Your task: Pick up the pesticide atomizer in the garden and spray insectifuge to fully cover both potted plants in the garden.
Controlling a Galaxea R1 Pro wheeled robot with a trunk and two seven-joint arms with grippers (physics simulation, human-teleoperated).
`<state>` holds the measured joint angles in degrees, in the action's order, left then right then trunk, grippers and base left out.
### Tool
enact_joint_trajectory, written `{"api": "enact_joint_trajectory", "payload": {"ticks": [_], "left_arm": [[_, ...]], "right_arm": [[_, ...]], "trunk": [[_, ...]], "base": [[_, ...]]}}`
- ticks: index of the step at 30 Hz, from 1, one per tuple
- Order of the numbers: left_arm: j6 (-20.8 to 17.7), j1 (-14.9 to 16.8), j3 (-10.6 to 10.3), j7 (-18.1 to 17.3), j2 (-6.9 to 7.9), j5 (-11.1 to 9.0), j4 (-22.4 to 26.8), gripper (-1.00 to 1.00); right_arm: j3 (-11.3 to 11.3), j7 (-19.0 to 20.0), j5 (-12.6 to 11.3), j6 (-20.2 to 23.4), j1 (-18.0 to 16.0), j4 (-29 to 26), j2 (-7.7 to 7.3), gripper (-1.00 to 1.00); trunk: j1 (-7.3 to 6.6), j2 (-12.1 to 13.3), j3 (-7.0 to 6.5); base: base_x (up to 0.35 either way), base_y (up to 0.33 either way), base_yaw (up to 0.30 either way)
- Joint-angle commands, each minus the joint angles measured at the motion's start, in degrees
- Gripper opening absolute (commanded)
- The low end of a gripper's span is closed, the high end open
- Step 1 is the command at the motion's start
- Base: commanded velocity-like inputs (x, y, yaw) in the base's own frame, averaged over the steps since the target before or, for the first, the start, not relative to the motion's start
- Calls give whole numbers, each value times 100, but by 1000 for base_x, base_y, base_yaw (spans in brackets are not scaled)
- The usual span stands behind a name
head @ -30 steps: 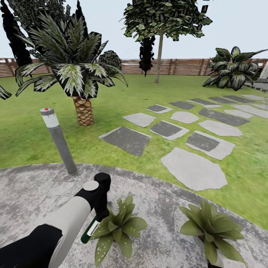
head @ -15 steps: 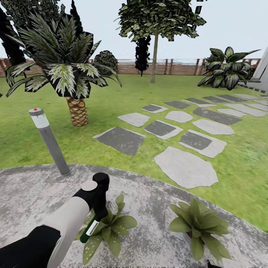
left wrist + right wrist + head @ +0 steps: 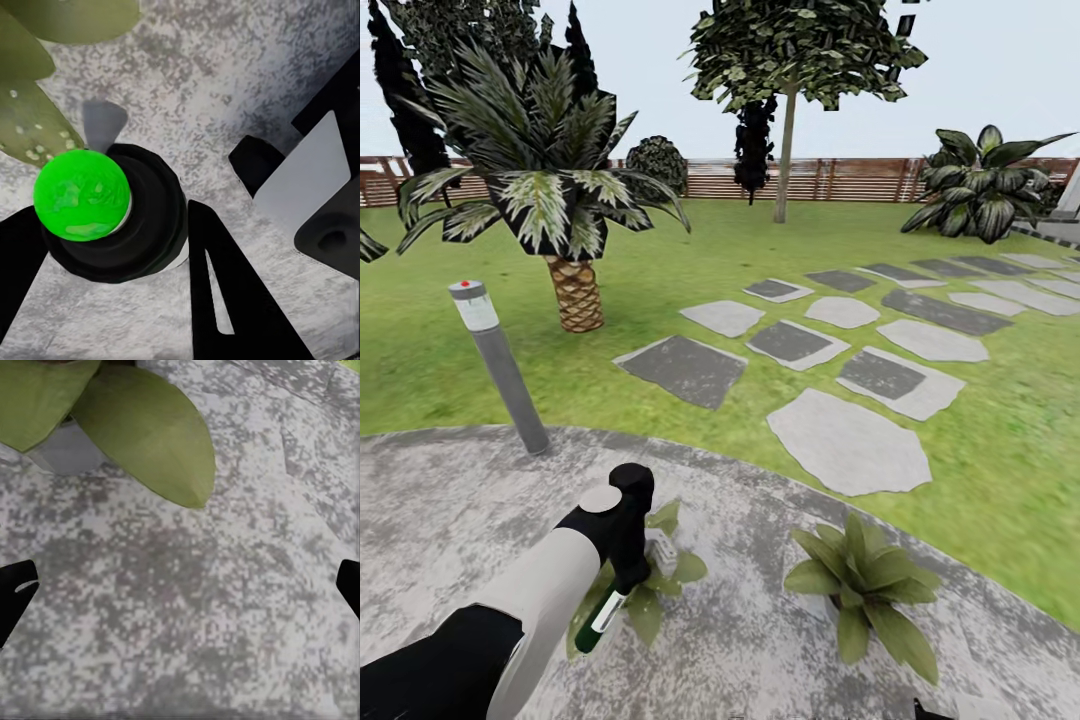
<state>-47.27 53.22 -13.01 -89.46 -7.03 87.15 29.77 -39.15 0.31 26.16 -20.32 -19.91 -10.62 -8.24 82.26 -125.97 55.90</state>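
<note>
We observed the left gripper [image 3: 622, 585] closed on the atomizer [image 3: 598, 622], its fingers [image 3: 225, 300] pressed against the bottle's sides. The atomizer hung tilted over the left plant [image 3: 650, 590] on the patio [image 3: 760, 640], green tip [image 3: 82, 195] pointing down beside a spotted leaf [image 3: 30, 120]. The right plant [image 3: 860, 585] stood well apart on the same paving. The right gripper's fingers [image 3: 15, 592] were spread wide over bare paving near a leaf [image 3: 150, 427] and grey pot [image 3: 67, 450].
</note>
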Motion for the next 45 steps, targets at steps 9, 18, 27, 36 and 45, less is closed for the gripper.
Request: {"api": "enact_joint_trajectory", "payload": {"ticks": [9,18,27,36,45], "left_arm": [[-166,-125,-15,-54,77,74,-68,-100],[-351,-309,6,-54,76,38,1,-100],[-436,-312,7,-54,68,22,12,-100],[-466,-314,-7,-54,76,13,54,-100],[-476,-312,-9,-54,101,20,55,-100]], "right_arm": [[-54,4,55,-25,-4,7,-10,100],[-53,4,55,-25,-4,7,-11,100],[-57,4,55,-25,-4,7,-25,100],[-57,4,55,-25,-4,7,-29,100],[-57,4,55,-25,-4,7,-29,100]], "trunk": [[-3,-3,5],[-3,-3,5],[-3,-3,5],[-3,-3,5],[-3,-3,5]], "base": [[-60,-47,106],[71,-50,19],[110,-91,140],[-198,-55,4],[-323,54,0]]}}
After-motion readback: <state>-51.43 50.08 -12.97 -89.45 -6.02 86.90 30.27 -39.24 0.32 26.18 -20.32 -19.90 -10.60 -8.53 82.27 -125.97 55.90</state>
